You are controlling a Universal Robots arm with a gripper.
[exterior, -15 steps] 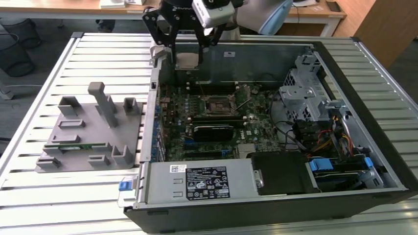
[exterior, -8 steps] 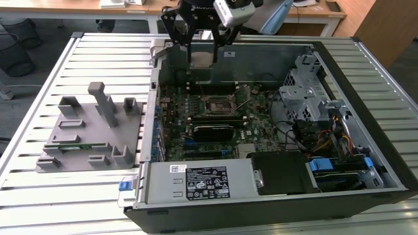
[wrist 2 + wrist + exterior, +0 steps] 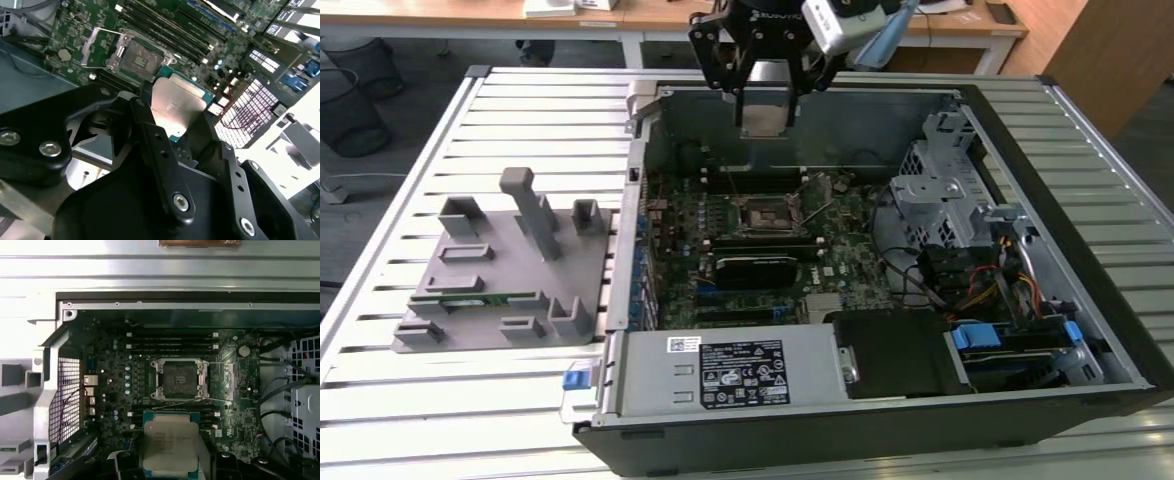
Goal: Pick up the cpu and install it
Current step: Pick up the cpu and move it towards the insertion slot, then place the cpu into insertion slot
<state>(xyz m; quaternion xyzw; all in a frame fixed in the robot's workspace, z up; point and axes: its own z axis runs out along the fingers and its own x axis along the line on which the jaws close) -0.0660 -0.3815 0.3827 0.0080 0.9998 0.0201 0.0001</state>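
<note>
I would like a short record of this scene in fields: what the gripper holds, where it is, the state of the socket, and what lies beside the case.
gripper: black gripper, shut on the flat square silvery cpu
position: in the air above the open black computer case
socket: black square socket with metal frame, frame open, empty; cpu not yet in it
beside the case: grey plastic fixture at the exterior view's left, with a thin green memory stick on it

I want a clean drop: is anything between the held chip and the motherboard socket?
Nothing visible does. The black square socket lies bare, its metal frame swung open aside; the black gripper holds the silvery square cpu in the air.
</note>
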